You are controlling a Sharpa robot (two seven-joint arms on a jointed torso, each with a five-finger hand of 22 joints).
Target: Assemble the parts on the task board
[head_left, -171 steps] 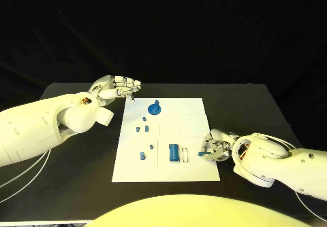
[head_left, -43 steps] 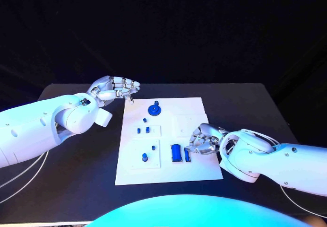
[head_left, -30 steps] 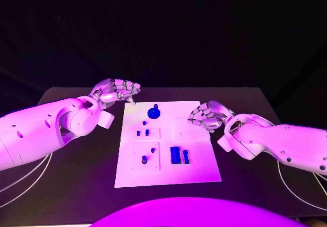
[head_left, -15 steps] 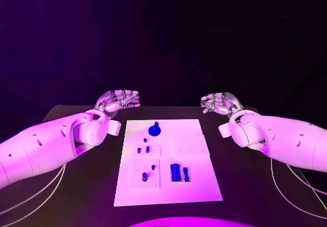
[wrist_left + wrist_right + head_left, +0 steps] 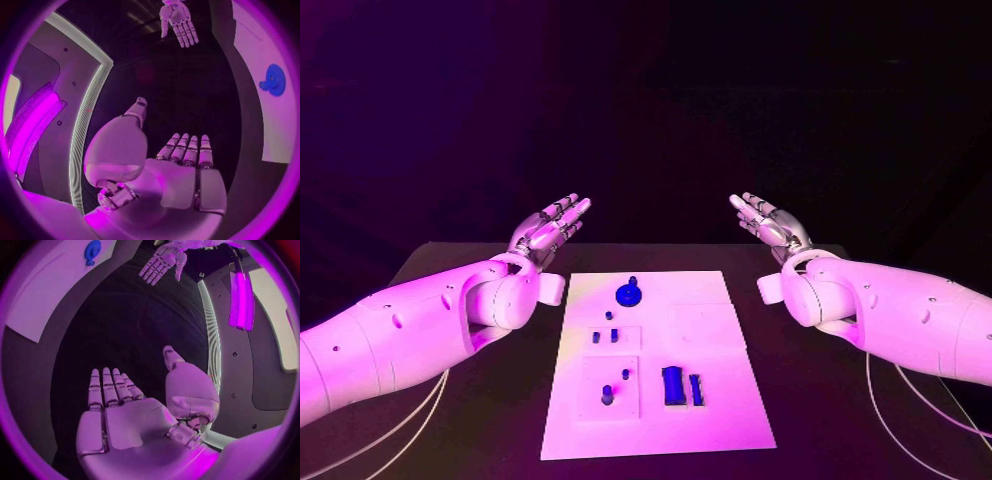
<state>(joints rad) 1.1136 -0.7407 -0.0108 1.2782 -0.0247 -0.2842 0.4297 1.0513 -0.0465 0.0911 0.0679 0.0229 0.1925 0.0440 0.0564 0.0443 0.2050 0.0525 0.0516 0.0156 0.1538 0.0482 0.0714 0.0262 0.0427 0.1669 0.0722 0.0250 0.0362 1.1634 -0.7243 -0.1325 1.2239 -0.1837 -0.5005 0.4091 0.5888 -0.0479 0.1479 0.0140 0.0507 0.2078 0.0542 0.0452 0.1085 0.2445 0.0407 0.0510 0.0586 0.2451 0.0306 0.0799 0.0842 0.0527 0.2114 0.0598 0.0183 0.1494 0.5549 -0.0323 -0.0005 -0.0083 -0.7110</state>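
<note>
The white task board [image 5: 730,420] lies in the middle of the black table. A round blue part with a knob [image 5: 630,294] stands at its far end. Small blue pieces [image 5: 604,337] sit in the middle, and a blue block [image 5: 672,385] with a narrow piece [image 5: 695,389] beside it lies nearer me. My left hand [image 5: 548,225] and right hand [image 5: 769,220] are raised beyond the board's far corners, flat, fingers straight, holding nothing. The left wrist view shows my left hand [image 5: 181,165], the right hand [image 5: 178,20] and the round part [image 5: 274,80]. The right wrist view shows my right hand [image 5: 119,410] and left hand [image 5: 161,259].
Bare black table [image 5: 473,420] flanks the board on both sides. My two white forearms reach over the table's left and right parts. A dark curtain hangs behind the table.
The right hand has left the block's side of the board and moved to the far right. Both hands, curled before, have opened flat. The camera has shifted.
</note>
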